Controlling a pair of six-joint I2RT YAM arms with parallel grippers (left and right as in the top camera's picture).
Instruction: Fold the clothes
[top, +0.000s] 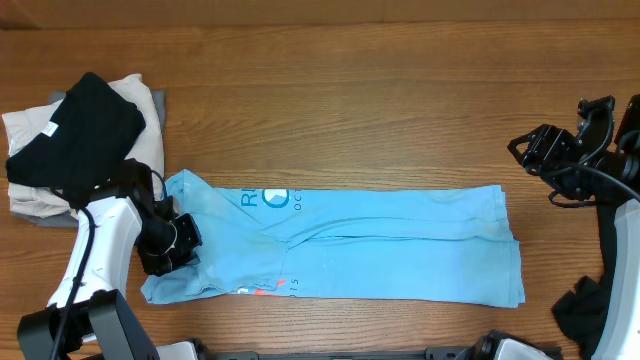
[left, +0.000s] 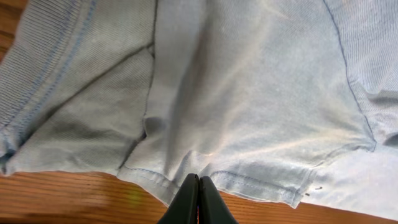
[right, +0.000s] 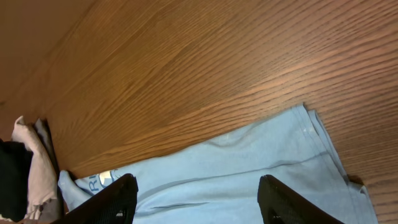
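Subject: the sky-blue T-shirt (top: 380, 245) is lying flat on the wood-grain table (top: 350, 90), folded into a long horizontal band. The knit is thin and soft, and it is showing shallow creases, stitched seams and a ribbed edge. Printed lettering and a round emblem are showing near its left upper edge, and a small red-orange mark is sitting at its lower edge.

Left gripper (top: 170, 245): it is working at the shirt's left end. In the wrist view its dark, tapered fingers (left: 199, 190) are pressed tightly together, hovering empty just above the double-stitched hem where the fabric is puckering.

Right gripper (top: 545, 160): it is hovering beyond the shirt's right end, clear of the cloth. Its two blunt black fingers are standing well apart in its own view (right: 196, 199), and nothing is sitting between them.

Other garments: a stack is resting just beyond the shirt's upper left corner. A matte black garment (top: 85, 125) is lying crumpled on top, a cream garment (top: 25, 125) is sitting beneath it, and a grey garment (top: 158, 100) is showing at the stack's edge.
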